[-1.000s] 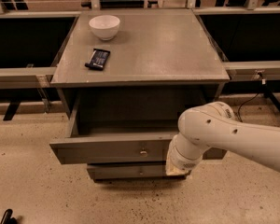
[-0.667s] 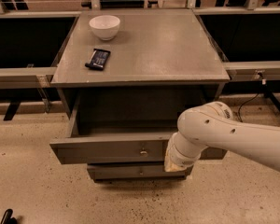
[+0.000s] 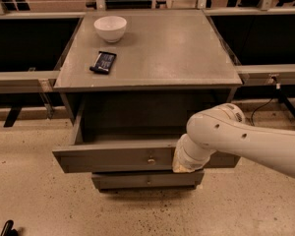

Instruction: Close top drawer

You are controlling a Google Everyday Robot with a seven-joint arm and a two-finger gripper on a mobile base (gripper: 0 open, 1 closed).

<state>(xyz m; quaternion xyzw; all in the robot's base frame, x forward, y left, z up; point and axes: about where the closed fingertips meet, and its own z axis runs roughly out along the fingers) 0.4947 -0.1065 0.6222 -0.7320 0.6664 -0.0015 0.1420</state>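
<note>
Since the earlier frames the arm [image 3: 246, 139] has shifted slightly to the left; the top drawer [image 3: 108, 159] stands at the same extension as before.

Nearest, at the bottom left corner, a small black object [image 3: 7, 227] lies on the speckled floor [image 3: 49, 205].

The white arm enters from the right and bends down at the wrist. The gripper [image 3: 183, 168] is at the wrist's lower end, low on the drawer front and just right of the knob [image 3: 151, 159]. It is closed, but it cannot be told whether it touches the front.

The top drawer is pulled out toward the near side, under the cabinet top [image 3: 162, 48]. Its front is a wide, flat, dull-grey panel with one small round metal knob at centre. Behind the front, grey side walls run back into the dark cabinet opening. Only a narrow strip of the box's inside shows, plain grey.

Below it, a shorter grey lower drawer front [image 3: 137, 180] sits set back, with its own small knob.

On the cabinet top, near the left edge, lies a dark flat packet [image 3: 103, 62]. Farther back on the left stands a white bowl [image 3: 110, 28], upright, its visible inside plain white
</note>
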